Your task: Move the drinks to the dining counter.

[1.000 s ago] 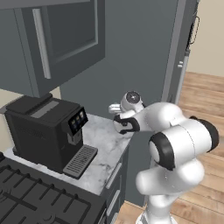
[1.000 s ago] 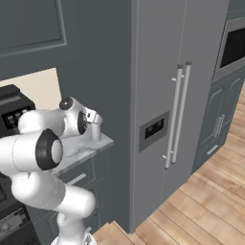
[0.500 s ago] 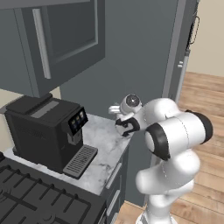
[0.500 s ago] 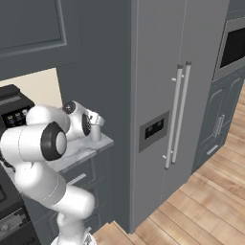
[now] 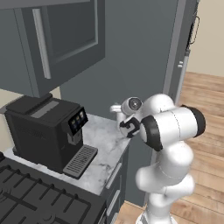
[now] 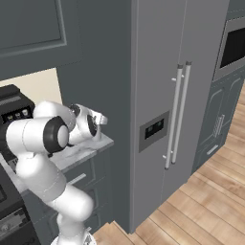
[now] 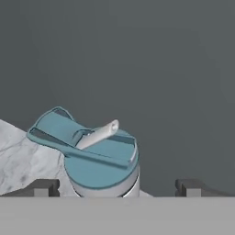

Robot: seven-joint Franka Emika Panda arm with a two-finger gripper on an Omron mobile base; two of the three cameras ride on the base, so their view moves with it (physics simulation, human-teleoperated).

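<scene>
Hand view: round blue-lidded drink [image 7: 102,166]

Black boxy coffee machine [image 5: 46,131] stands on the narrow grey-veined marble worktop [image 5: 105,144], beside a black stove grate [image 5: 30,199]. Tall dark grey double-door fridge [image 6: 177,110] with 2 long silver handles [image 6: 178,117] sits just beside the worktop. Light wood plank floor [image 6: 201,210].

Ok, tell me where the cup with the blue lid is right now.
In the hand view the blue-lidded cup stands on the marble worktop against the dark grey wall, just ahead of the open jaws and nearer the left fingertip.
</scene>
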